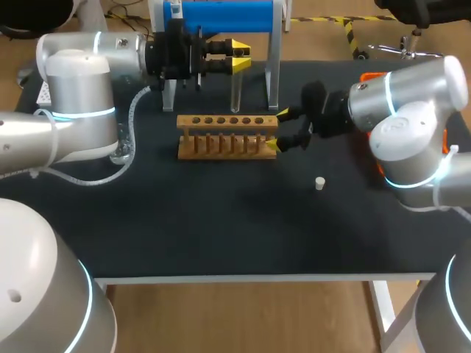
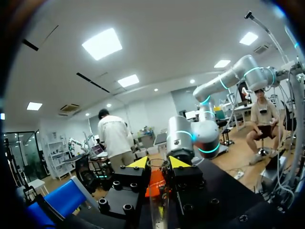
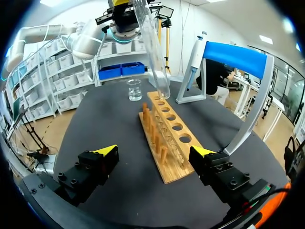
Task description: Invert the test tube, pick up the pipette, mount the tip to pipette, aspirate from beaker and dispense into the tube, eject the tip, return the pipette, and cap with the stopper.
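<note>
Early days, I'd say: the left gripper (image 1: 239, 57), upper middle, clamps the test tube (image 1: 235, 92) round-end-down above the rack (image 1: 227, 136), the right gripper (image 1: 277, 129) gapes wide at the rack's right end, pipette (image 3: 194, 59) on its stand (image 1: 228, 15), stopper (image 1: 319, 183) loose right of centre.

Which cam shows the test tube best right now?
Right wrist view: nearly the whole test tube, held by the left gripper above the rack. Head view shows it only faintly; left wrist view just a short stretch between its fingers.
</note>
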